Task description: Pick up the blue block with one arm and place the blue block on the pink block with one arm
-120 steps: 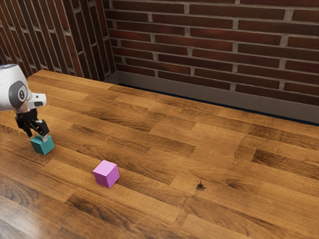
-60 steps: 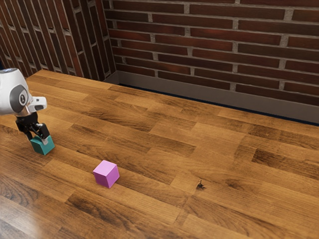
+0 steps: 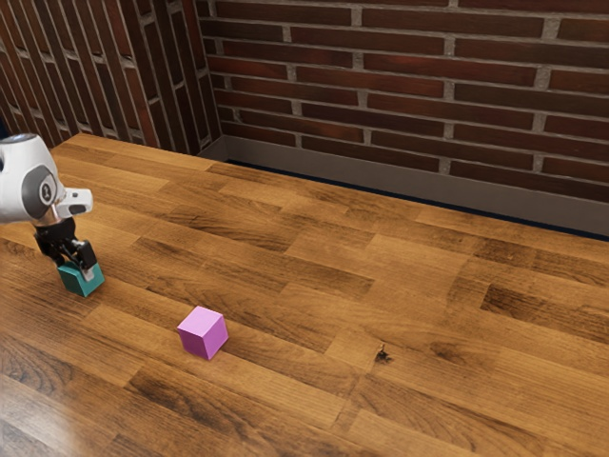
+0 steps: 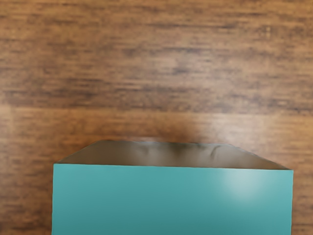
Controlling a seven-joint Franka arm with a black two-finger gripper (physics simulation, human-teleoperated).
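Red-brown brick wall (image 3: pixel 409 67) across the top of the frame, meeting another brick wall (image 3: pixel 95 76) at upper left. Grey skirting strip (image 3: pixel 409 186) along its foot. Below, glossy dark-grained wood planking (image 3: pixel 400 276); tiny dark speck (image 3: pixel 383 354) at lower centre.

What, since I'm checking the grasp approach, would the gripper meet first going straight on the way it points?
Most likely the blue block, sitting on the table right beneath the downward-pointing gripper; the wrist view shows it just under the hand.

Simulated brick-walled room: red brick walls (image 3: pixel 428 86), wood-plank surface (image 3: pixel 381 248).
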